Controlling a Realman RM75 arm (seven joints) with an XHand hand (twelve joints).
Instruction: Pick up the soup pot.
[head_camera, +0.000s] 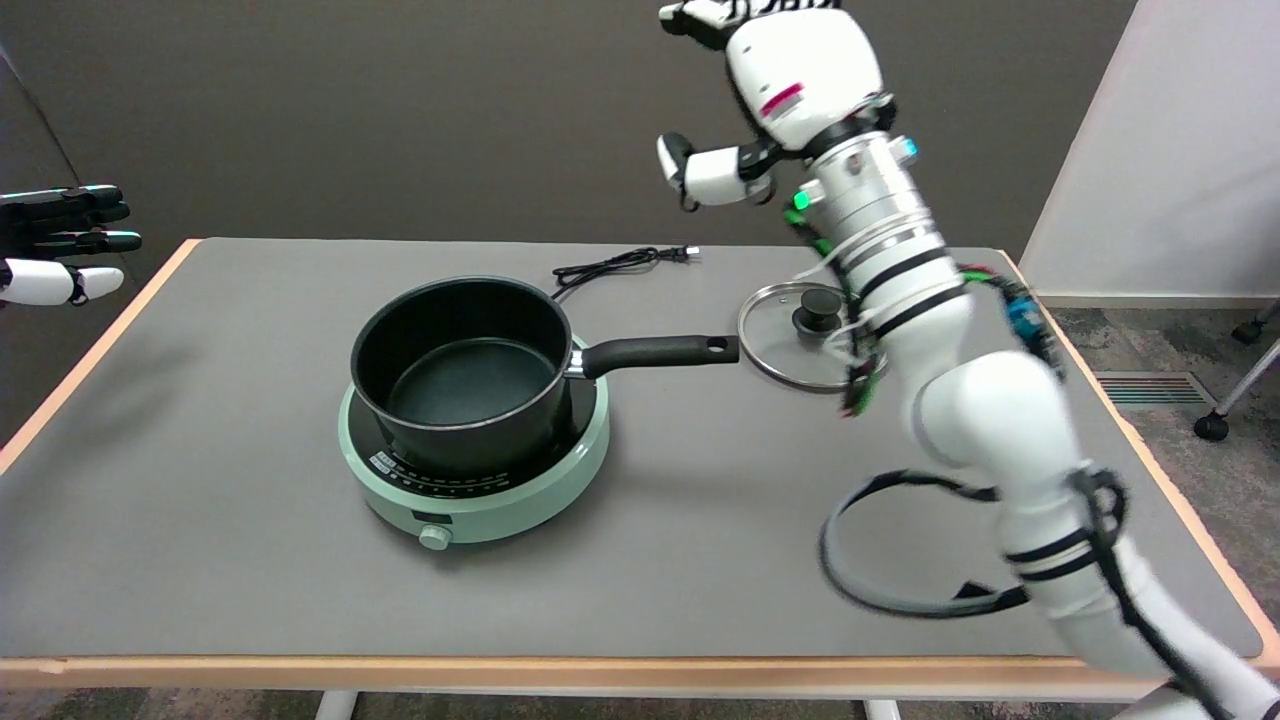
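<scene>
A black soup pot (462, 378) stands without a lid on a pale green hot plate (480, 470) at the middle of the grey table. Its long black handle (660, 351) points to the right. My right hand (770, 80) hangs high in the air above the table's right half, well above and beyond the handle's end, holding nothing. Its thumb sticks out to the left and the other fingers are cut off by the top edge of the picture.
A glass lid (800, 335) with a black knob lies flat just right of the handle's end, partly behind my forearm. A black power cord (620, 264) lies behind the pot. The idle left hand (60, 245) hangs at the far left. The table's edges (600, 668) are wood-coloured.
</scene>
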